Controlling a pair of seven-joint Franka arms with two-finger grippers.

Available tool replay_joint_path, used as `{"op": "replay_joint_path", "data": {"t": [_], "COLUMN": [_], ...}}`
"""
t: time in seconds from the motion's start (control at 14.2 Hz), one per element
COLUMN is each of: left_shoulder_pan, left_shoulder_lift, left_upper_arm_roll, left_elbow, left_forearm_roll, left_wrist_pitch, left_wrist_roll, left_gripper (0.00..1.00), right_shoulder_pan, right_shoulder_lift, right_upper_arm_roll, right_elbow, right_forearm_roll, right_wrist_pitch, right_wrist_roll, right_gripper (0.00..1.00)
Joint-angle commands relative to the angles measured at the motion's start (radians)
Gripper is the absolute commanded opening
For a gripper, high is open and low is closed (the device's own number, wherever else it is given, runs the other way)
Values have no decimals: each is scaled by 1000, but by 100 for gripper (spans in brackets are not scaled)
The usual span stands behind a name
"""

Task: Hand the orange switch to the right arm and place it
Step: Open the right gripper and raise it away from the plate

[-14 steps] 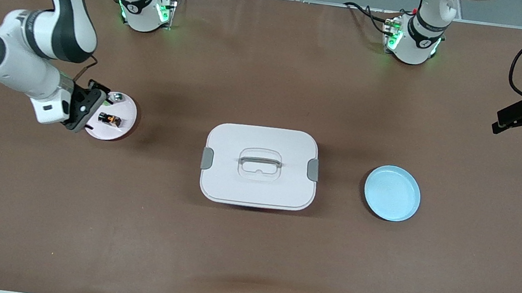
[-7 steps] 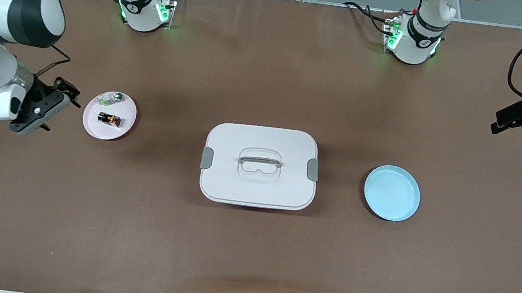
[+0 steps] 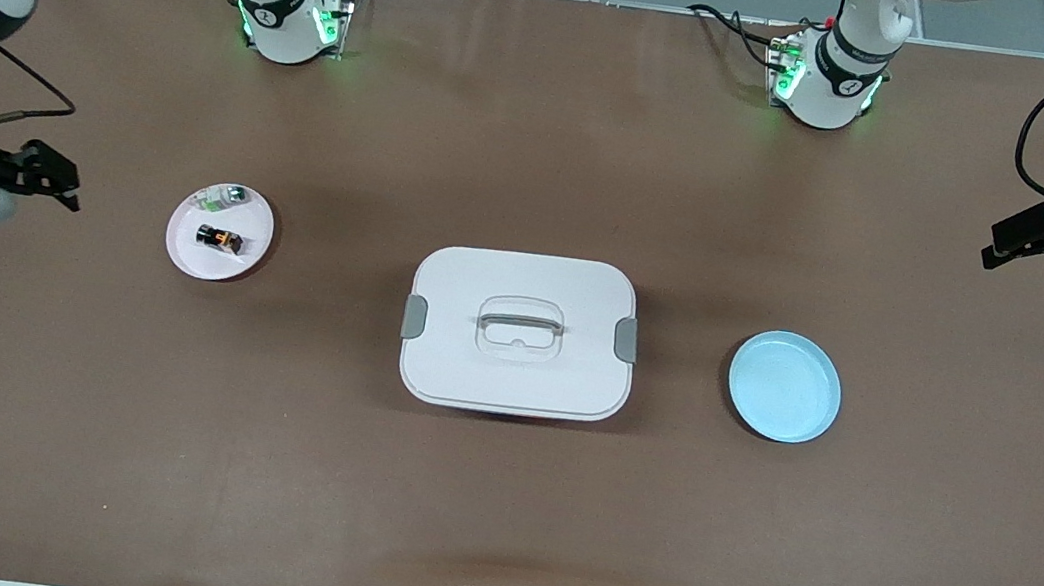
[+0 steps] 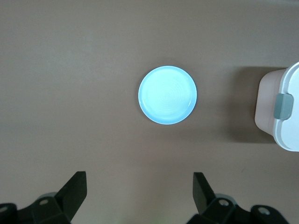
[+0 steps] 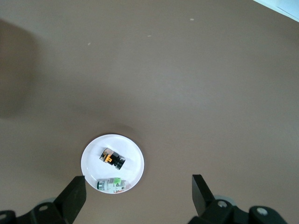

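Observation:
The orange switch (image 3: 219,239), a stubby black part with an orange end, lies on the small pink plate (image 3: 255,220) toward the right arm's end of the table. It also shows in the right wrist view (image 5: 112,158) on that plate (image 5: 133,154). My right gripper (image 3: 43,175) is open and empty, up in the air beside the plate at the table's end. My left gripper (image 3: 1043,241) is open and empty, held high at the left arm's end, and waits. The light blue plate (image 3: 784,385) is bare and shows in the left wrist view (image 4: 167,94).
A white lidded box (image 3: 518,333) with grey clips and a handle stands mid-table, its corner in the left wrist view (image 4: 282,109). A small clear, green and silver part (image 3: 227,194) lies on the pink plate beside the switch, also in the right wrist view (image 5: 111,185).
My right gripper has drawn away from the pink plate toward the table's end and risen, empty. The orange switch stays on the plate. The left arm has not moved.

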Motion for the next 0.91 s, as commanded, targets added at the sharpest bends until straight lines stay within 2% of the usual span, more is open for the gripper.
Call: {"op": "replay_joint_path", "data": {"t": [0.0, 0.21, 0.56, 0.84], "left_shoulder_pan": [-6, -4, -4, -6], "left_shoulder_lift": [3, 3, 3, 3], "left_upper_arm_roll": [-1, -1, -1, -2], "left_elbow": [15, 20, 21, 20], "left_forearm_roll": [21, 21, 19, 15], "left_wrist_pitch": [-17, -17, -17, -17], "left_wrist_roll": [6, 13, 15, 15], "left_gripper": [100, 100, 100, 100], "right_shoulder_pan": [-46, -82, -67, -14], "right_shoulder_lift": [26, 25, 6, -6], "right_upper_arm_roll": [13, 13, 26, 22], "right_elbow": [64, 99, 116, 162], "right_forearm_roll": [-11, -5, -3, -5], "right_wrist_pitch": [-23, -23, -33, -133], "right_wrist_roll": [82, 164, 218, 211], "right_gripper": [100, 100, 100, 100]}}
